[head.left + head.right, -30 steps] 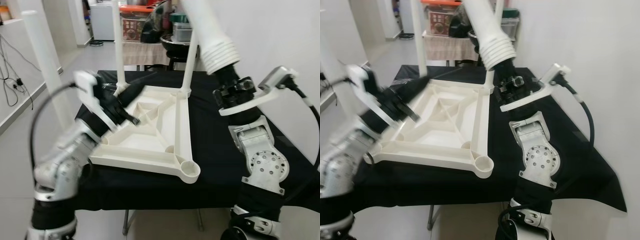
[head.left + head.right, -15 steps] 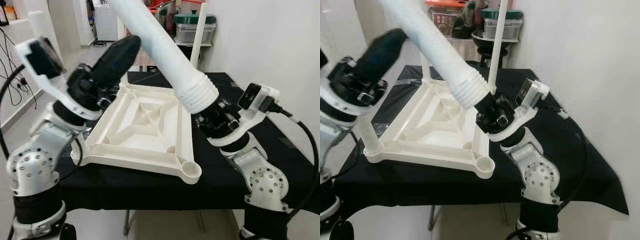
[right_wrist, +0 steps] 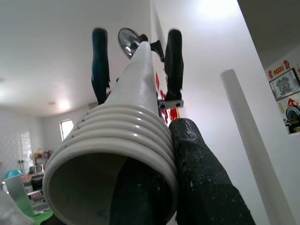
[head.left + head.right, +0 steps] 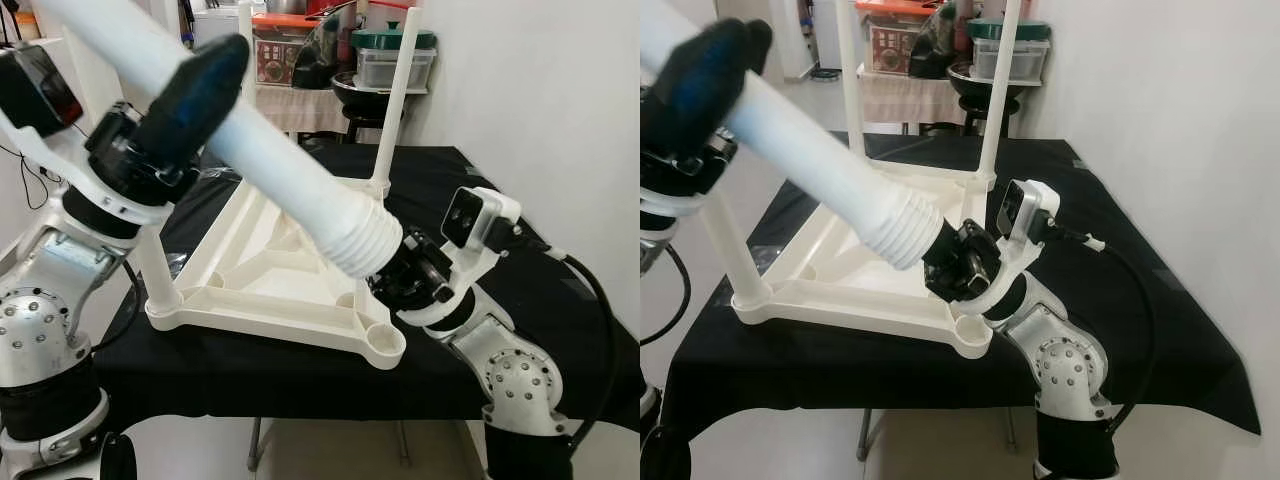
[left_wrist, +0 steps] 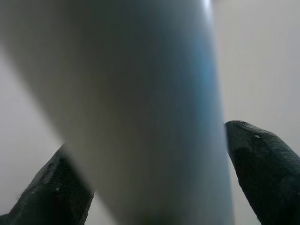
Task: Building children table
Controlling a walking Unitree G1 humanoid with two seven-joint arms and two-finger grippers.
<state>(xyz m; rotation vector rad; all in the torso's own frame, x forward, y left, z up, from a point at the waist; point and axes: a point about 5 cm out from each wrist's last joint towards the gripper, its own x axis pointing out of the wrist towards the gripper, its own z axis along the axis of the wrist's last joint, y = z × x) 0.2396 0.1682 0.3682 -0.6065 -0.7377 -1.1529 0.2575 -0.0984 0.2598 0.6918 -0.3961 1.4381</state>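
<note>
The long white plastic table leg with its ribbed threaded end [image 4: 300, 190] has swung down from upright to a low slant, my right end effector [image 4: 408, 280] clamped at the ribs above the near-right corner socket [image 4: 384, 343] of the upturned white plastic tabletop frame [image 4: 290, 290] on the black-draped desk [image 4: 470, 340], my left end effector [image 4: 185, 100] open around the upper shaft, so closing it seems next.

A white table leg [image 4: 290, 180] with a ribbed end is showing against a white tabletop [image 4: 290, 270] on a black-draped surface [image 4: 560, 300].

My right gripper [image 3: 154, 183] clamps the ribbed open end of the white table leg [image 3: 126, 126]; 2 left gripper fingers [image 3: 100, 61] flank its far end.
</note>
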